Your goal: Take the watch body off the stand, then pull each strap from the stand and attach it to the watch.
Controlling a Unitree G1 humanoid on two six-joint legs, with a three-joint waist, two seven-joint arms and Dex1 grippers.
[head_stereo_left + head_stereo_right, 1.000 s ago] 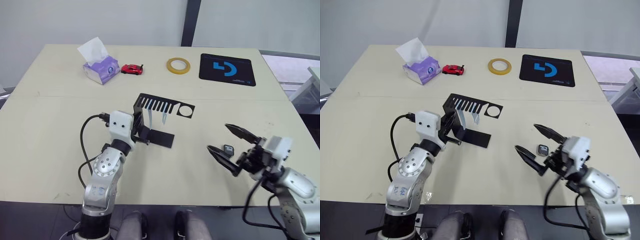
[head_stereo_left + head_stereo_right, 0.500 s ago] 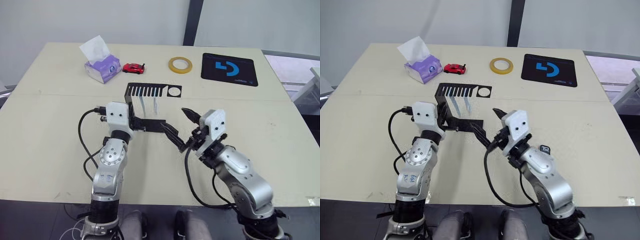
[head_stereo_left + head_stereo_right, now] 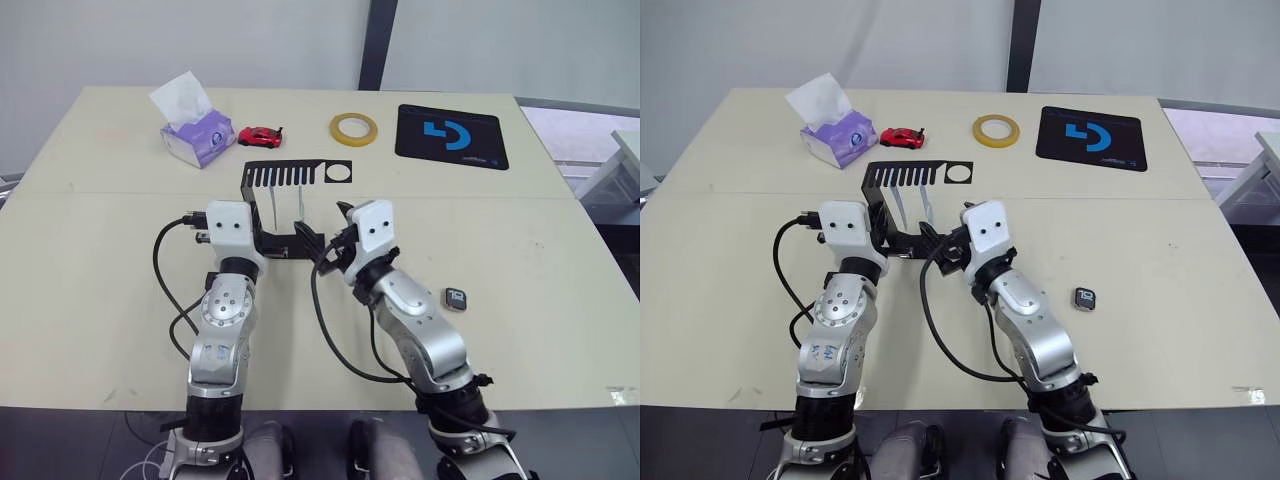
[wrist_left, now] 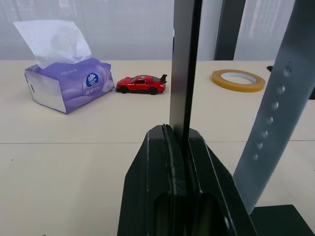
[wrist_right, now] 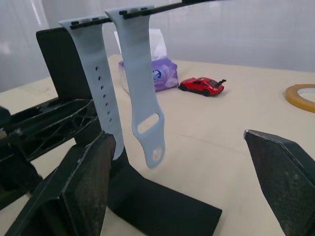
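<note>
The left gripper is clamped on the upright of the stand, which sits mid-table with both straps hanging side by side from its slotted top plate. The right gripper is in the air at the height of the straps with its jaws wide apart, the nearer strap just ahead between them, untouched. The watch lies flat on the table, well off to the right.
</note>
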